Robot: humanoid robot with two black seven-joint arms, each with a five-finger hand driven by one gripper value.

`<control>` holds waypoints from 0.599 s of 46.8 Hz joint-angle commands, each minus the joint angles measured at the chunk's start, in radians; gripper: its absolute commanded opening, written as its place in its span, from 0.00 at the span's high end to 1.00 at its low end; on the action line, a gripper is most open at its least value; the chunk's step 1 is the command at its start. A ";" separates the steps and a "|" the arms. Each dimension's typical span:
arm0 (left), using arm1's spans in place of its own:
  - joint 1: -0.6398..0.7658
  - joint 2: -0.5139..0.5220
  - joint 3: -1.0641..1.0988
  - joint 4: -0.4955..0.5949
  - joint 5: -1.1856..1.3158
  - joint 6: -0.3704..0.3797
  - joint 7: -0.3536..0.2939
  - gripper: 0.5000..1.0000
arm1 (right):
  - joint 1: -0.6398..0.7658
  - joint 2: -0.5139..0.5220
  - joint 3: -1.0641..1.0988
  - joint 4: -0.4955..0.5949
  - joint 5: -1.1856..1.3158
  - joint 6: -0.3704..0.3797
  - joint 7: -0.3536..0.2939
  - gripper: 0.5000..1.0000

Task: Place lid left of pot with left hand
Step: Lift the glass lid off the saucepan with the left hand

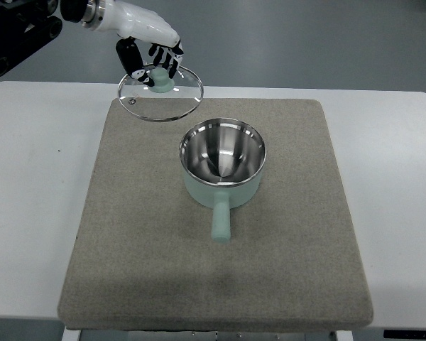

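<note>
A pale green pot [223,163] with a shiny steel inside stands uncovered in the middle of the grey mat [142,241], its handle pointing toward the near edge. My left hand [150,57] comes in from the upper left and grips the green knob of a round glass lid [160,92]. The lid hangs above the mat's far left corner, up and to the left of the pot, and tilts slightly. The black fingers [130,57] curl around the knob. The right arm does not show.
The mat lies on a white table [35,177] with bare surface on both sides of it. Dark robot parts [14,32] fill the top left corner. Grey floor shows beyond the table's far edge.
</note>
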 commanded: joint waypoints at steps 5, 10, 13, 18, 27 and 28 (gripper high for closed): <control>0.027 0.061 0.002 -0.008 -0.005 0.002 0.000 1.00 | 0.000 0.000 0.000 0.000 0.000 0.000 0.000 0.16; 0.056 0.076 0.002 -0.009 -0.003 0.005 0.000 1.00 | 0.000 0.000 0.000 0.000 0.000 0.000 0.002 0.16; 0.074 0.092 0.002 -0.011 -0.003 0.005 0.000 1.00 | 0.000 0.000 0.000 0.000 0.000 0.000 0.000 0.16; 0.091 0.099 0.000 -0.012 -0.003 0.006 0.000 1.00 | 0.000 0.000 0.000 0.000 -0.001 0.000 0.000 0.15; 0.101 0.124 0.002 -0.058 0.000 0.006 0.000 1.00 | 0.000 0.000 0.000 0.000 -0.001 0.000 0.000 0.15; 0.101 0.125 0.002 -0.066 0.000 0.006 0.000 1.00 | 0.000 0.000 0.000 0.000 0.000 0.000 0.000 0.15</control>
